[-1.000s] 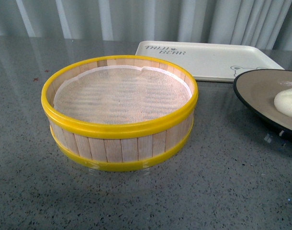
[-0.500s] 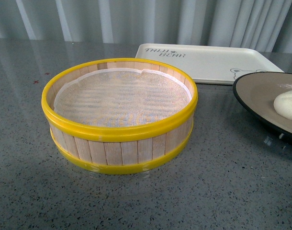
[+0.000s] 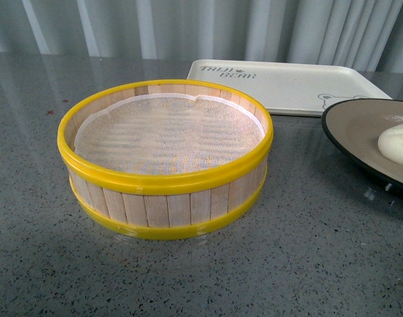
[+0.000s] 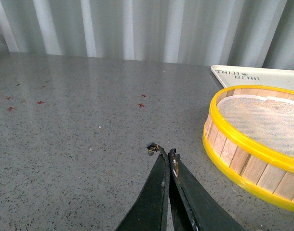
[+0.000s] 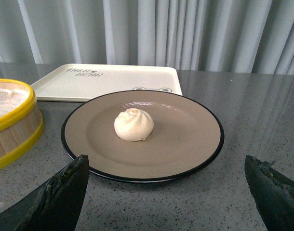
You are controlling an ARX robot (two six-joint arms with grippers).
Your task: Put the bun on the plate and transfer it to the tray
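Note:
The cream-white bun [image 5: 133,124] sits on the tan-grey plate [image 5: 185,139] with a black rim, on the table. In the front view the bun [image 3: 398,144] and the plate [image 3: 353,125] show at the right edge. The cream tray [image 5: 113,77] with lettering and a bear face lies just behind the plate; it also shows in the front view [image 3: 287,82]. My right gripper [image 5: 168,185] is open, its jaws wide apart just short of the plate's near rim. My left gripper [image 4: 161,151] is shut and empty, low over the table beside the steamer basket.
A round wooden steamer basket [image 3: 165,158] with yellow rims and a white cloth liner stands at the table's middle; it also shows in the left wrist view [image 4: 255,144] and the right wrist view [image 5: 12,122]. A grey curtain hangs behind the table.
In the front view the whole scene shifted slightly between one second ago and half a second ago. Since then nothing has moved.

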